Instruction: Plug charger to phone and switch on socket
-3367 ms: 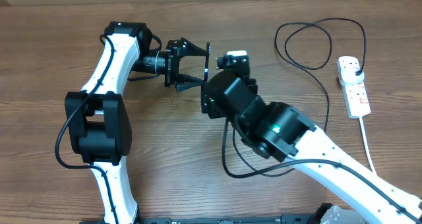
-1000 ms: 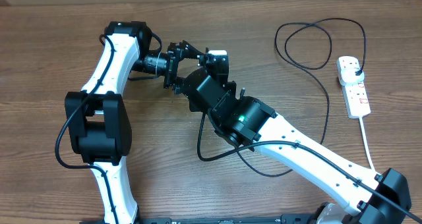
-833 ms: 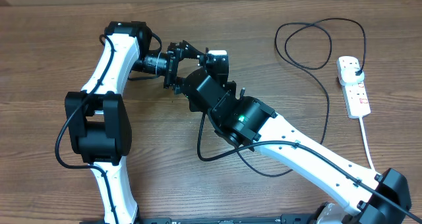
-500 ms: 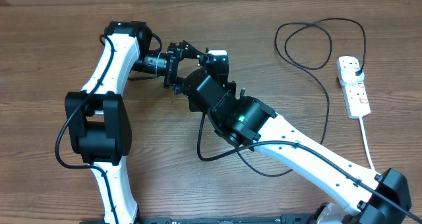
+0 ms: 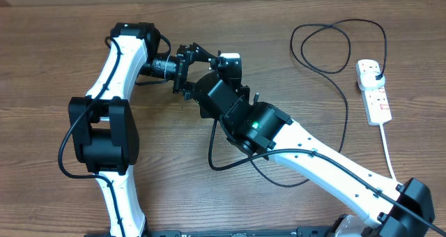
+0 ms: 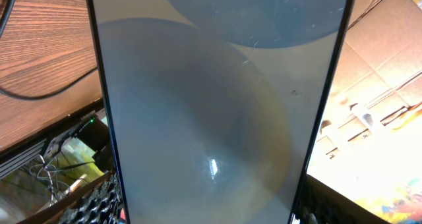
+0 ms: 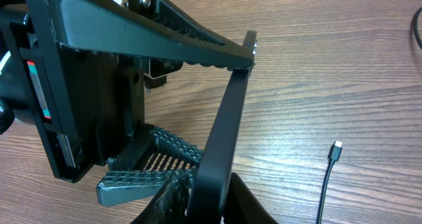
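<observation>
The phone [image 6: 211,118] fills the left wrist view, its screen dim grey-blue, held off the table across its width between the fingers of my left gripper [image 5: 191,70]. From the right wrist it is a dark slab seen edge-on [image 7: 227,118]. My right gripper [image 7: 210,196] is closing on its lower edge, one finger on each face. The charger cable [image 5: 346,104] loops on the table at the right, and its small plug tip [image 7: 337,149] lies free on the wood. Its black plug [image 5: 376,71] sits in the white socket [image 5: 374,90] at the far right.
A thick white cord [image 5: 387,146] runs from the socket toward the front edge. The right arm [image 5: 279,136] stretches diagonally across the table's middle, with a thin black cable loop [image 5: 212,157] hanging beside it. The left arm [image 5: 104,125] stands at the left.
The right arm swung left to meet the left gripper; over the last second both arms stay put while the right fingers narrow onto the phone.
</observation>
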You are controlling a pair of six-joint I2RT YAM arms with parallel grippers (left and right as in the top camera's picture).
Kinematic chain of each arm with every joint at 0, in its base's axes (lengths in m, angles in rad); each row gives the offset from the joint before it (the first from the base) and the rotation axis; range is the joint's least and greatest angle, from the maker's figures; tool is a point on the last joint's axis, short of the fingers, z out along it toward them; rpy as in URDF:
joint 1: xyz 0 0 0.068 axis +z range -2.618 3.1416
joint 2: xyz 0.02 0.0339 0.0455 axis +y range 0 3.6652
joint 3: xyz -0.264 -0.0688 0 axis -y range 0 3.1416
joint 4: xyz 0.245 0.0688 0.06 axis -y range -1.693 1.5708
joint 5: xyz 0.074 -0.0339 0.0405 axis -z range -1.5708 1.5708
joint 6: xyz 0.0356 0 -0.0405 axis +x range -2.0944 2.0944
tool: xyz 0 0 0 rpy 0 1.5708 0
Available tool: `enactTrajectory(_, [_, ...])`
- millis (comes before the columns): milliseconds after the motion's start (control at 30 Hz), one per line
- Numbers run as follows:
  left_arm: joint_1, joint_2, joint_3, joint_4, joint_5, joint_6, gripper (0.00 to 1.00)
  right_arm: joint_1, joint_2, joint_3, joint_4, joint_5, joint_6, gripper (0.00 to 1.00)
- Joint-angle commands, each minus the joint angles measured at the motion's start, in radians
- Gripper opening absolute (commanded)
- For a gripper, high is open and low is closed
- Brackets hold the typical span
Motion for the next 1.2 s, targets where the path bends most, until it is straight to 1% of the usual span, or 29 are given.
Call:
enactTrajectory(0, [-0.003, 0.005, 0.028, 0.0, 0.058, -0.011, 0.82, 0.005, 0.0, 0.021, 0.006, 0.002, 0.0, 0.17])
enactTrajectory(500, [-0.003, 0.005, 0.028, 0.002, 0.054, -0.011, 0.84, 0.005, 0.0, 0.021, 0.003, 0.002, 0.006, 0.08])
enactTrajectory(567, [-0.003, 0.005, 0.028, 0.004, 0.054, -0.011, 0.86, 0.005, 0.0, 0.021, 0.005, 0.003, 0.042, 0.08])
enactTrajectory(667, [-0.003, 0.005, 0.028, 0.005, 0.053, -0.01, 0.89, 0.003, 0.0, 0.021, 0.01, 0.027, 0.092, 0.05])
enactTrajectory(733, [-0.003, 0.005, 0.028, 0.005, 0.037, -0.011, 0.89, -0.003, -0.007, 0.021, 0.007, 0.041, 0.216, 0.04])
enactTrajectory(800, [-0.003, 0.005, 0.028, 0.012, 0.024, -0.01, 0.9, -0.011, -0.016, 0.021, 0.008, 0.045, 0.307, 0.04])
enactTrajectory(833, [-0.003, 0.005, 0.028, 0.026, 0.014, -0.01, 0.89, -0.022, -0.027, 0.021, 0.008, 0.046, 0.357, 0.04])
enactTrajectory(900, [-0.003, 0.005, 0.028, 0.031, 0.003, -0.011, 0.89, -0.036, -0.044, 0.021, 0.007, 0.048, 0.396, 0.04])
enactTrajectory(967, [-0.003, 0.005, 0.028, 0.054, 0.004, -0.011, 0.89, -0.066, -0.067, 0.021, -0.005, 0.047, 0.528, 0.04])
enactTrajectory(1000, [-0.003, 0.005, 0.028, 0.058, 0.004, -0.011, 0.89, -0.076, -0.072, 0.021, -0.014, 0.047, 0.616, 0.04])
enactTrajectory(1033, [-0.003, 0.005, 0.028, 0.061, 0.004, -0.011, 0.86, -0.09, -0.075, 0.021, -0.028, 0.043, 0.79, 0.04])
enactTrajectory(1100, [-0.006, 0.005, 0.028, 0.06, 0.005, -0.011, 0.74, -0.095, -0.075, 0.021, -0.037, 0.043, 0.973, 0.04])
enactTrajectory(1133, [-0.01, 0.005, 0.028, 0.06, 0.005, -0.012, 0.7, -0.095, -0.075, 0.021, -0.036, 0.042, 1.033, 0.04])
enactTrajectory(1167, [-0.015, 0.005, 0.028, 0.06, 0.005, -0.03, 0.7, -0.095, -0.075, 0.021, -0.034, 0.027, 1.104, 0.04])
